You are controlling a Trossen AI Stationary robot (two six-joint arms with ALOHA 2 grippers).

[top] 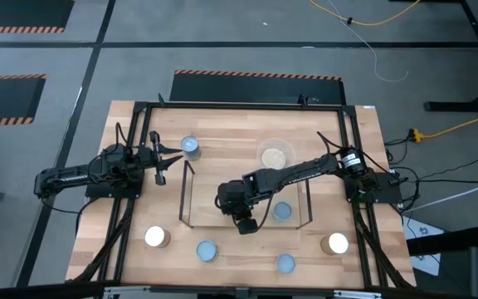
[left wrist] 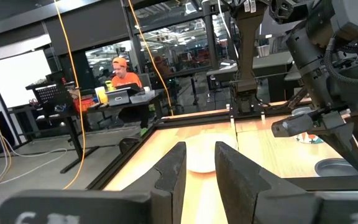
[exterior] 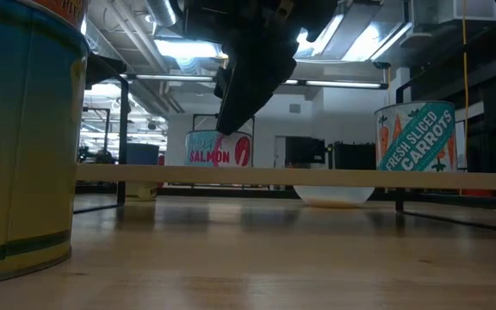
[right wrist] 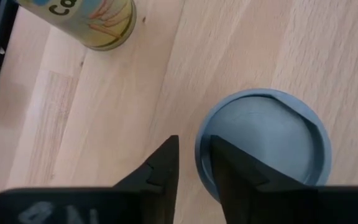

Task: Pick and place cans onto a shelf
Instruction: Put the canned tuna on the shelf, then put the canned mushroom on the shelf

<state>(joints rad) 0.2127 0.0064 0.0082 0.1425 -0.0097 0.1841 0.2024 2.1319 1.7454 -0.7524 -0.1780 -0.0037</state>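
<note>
Cans: 7 stand upright on the bench, taking its far edge in the high view as 12 o'clock. 1 sits at the 10 o'clock corner, 4 are strung along the near edge from 7 to 5 o'clock, and 2 lie within the outline of the shelf, the wire rack at bench centre. I cannot tell whether those cans rest on the rack or on the wood beneath it.

Right gripper hangs over the rack's 6 o'clock side. In its wrist view the jaws are parted only a little and grasp nothing, and a blue-grey can top lies just beside them, not between them.

Left gripper waits at 9 o'clock, its jaws likewise a little apart and empty.

Handling, as I judge it:
- The bodies are stiff metal cylinders and should not crush.
- If they are full, they will be fairly heavy for their size.
- The printed labels seen in the low view (salmon, carrots) look smooth, so a light grip may slip.
- I would take hold across the side wall at about mid-height, below the raised rim, with the jaws squarely opposite each other.
- The present gap is far narrower than the can top, so I would need to open the jaws well before descending.
</note>
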